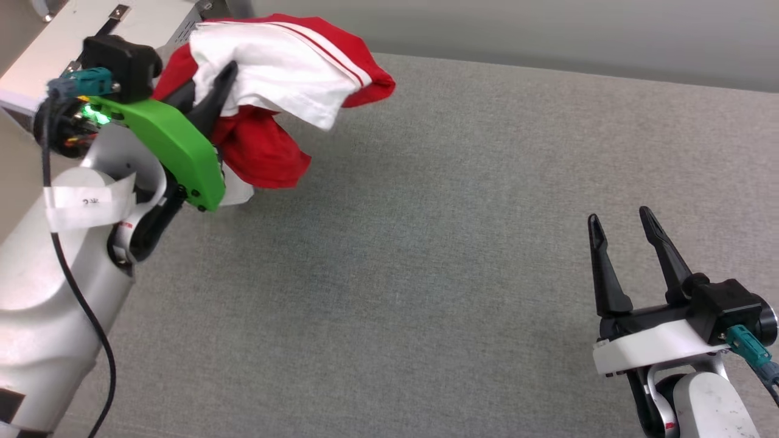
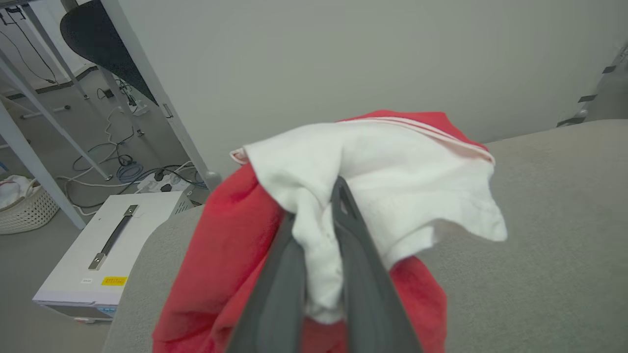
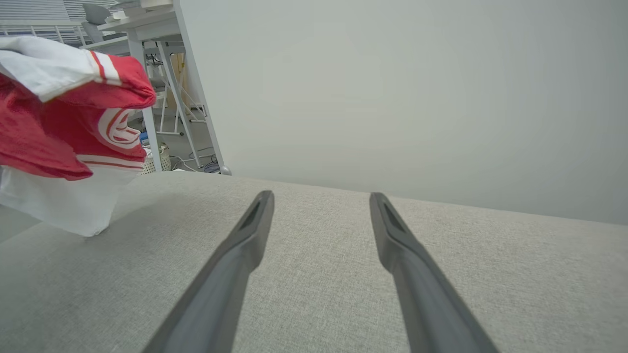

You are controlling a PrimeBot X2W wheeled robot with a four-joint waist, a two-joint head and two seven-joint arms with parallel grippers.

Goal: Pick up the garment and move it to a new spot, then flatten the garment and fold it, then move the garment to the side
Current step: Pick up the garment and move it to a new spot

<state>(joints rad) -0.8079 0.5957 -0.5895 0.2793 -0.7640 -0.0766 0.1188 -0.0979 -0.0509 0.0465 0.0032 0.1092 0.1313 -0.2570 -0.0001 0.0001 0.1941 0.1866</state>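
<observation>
While left jaws clamped the red jersey (image 1: 261,152) by its white sleeve, holding it bunched over the counter's (image 1: 426,274) far left corner for relocation, right jaws stood released.

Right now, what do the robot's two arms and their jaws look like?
Left arm: pale grey shell, bright green wrist bracket, black camera block, teal plug, black cable, white paper tag. Right arm: pale grey shell, white wrist bracket, black camera block, teal plug. Both end in long, dark, tapering jaws.
</observation>
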